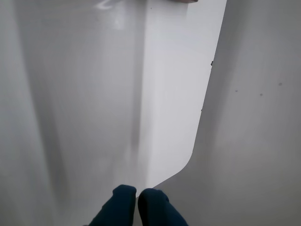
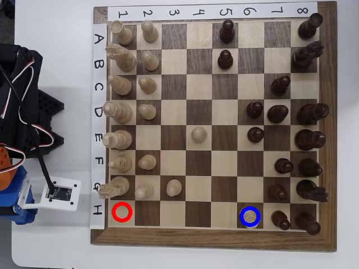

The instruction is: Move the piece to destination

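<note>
At nine o'clock in the overhead view sits the black arm base (image 2: pixel 25 106) with its red, white and black wires, and below it, toward eight o'clock, a blue and white wrist part (image 2: pixel 33 199) rests on the white table (image 2: pixel 50 246), just off the board's left edge. At seven o'clock on the wooden chessboard (image 2: pixel 213 240), the red ring (image 2: pixel 122 212) marks a bare light square in row H, column 1. Cream pieces fill columns 1 and 2, with lone cream pawns at E4 (image 2: pixel 198 133) and G3 (image 2: pixel 174 187). Toward five o'clock, the blue ring (image 2: pixel 249 216) marks the dark square at H6, and the small cream piece (image 2: pixel 251 218) with the round top stands inside that ring. Dark brown pieces crowd the three o'clock side. In the wrist view, the gripper (image 1: pixel 137 197) enters from six o'clock, its two dark blue fingertips (image 1: pixel 123 200) pressed nearly together with nothing between them, over a plain white surface (image 1: pixel 178 94).
</note>
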